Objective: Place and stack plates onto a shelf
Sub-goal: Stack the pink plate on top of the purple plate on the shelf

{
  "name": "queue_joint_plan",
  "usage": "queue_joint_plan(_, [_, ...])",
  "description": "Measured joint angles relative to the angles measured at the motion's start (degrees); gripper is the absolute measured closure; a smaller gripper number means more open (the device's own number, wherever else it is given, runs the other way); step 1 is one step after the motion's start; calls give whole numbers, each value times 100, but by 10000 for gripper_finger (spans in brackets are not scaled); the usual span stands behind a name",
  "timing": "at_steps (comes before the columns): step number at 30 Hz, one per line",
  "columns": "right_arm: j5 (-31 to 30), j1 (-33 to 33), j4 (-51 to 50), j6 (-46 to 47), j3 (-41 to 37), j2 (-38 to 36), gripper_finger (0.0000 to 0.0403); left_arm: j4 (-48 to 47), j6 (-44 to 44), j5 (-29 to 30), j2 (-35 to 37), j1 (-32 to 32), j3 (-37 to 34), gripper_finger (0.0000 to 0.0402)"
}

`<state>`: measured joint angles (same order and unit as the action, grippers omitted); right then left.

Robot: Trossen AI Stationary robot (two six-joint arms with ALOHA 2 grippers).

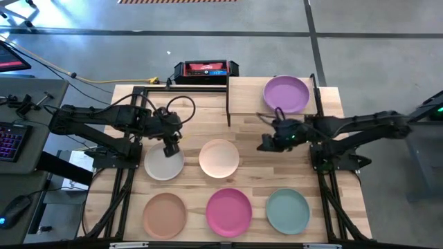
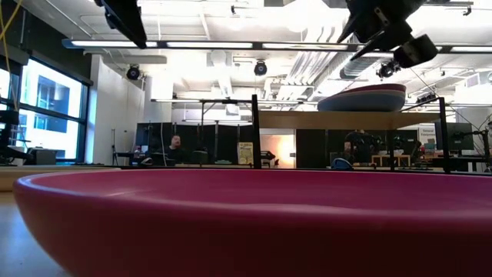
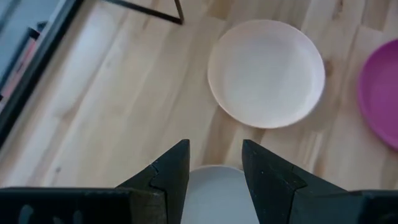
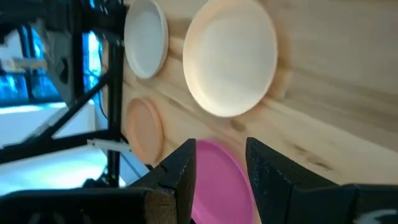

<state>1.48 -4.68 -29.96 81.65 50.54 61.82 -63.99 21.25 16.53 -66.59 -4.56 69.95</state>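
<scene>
Round matte plates on wood table [image 1: 124, 104]: grey [image 1: 164, 164], cream [image 1: 219, 158], terracotta [image 1: 165, 214], magenta [image 1: 229, 211], teal [image 1: 288, 211]. Purple plate [image 1: 286, 93] tops a stack on shelf [image 1: 246, 97]. L gripper [image 1: 171, 147] open, empty, over grey plate; R gripper [image 1: 266, 144] open, empty, nr shelf.

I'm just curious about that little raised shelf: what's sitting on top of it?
A purple plate tops the shelf. From table height, a blue and a reddish layer show beneath it, so it is a stack. Anything lower is hidden. The shelf's other half is bare.
</scene>
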Motion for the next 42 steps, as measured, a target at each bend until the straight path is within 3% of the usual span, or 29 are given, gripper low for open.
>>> queue_joint_plan(13, [2,-881,883,222,0,1480,285,-667,415,-100,2,-340,-221,263])
queue_joint_plan(23, [4,-1316,1773,345,0,2323,285,-655,848,-369,-2,-842,-893,263])
queue_joint_plan(30, [18,-1621,1905,343,18,2743,285,-638,1076,-421,-2,-1160,-938,263])
queue_joint_plan(36, [27,-1804,1712,199,556,3203,286,-639,1301,-419,0,-1363,-939,263])
queue_joint_plan(42, [50,-1830,251,26,1511,3764,301,-633,1417,-408,0,-1525,-938,263])
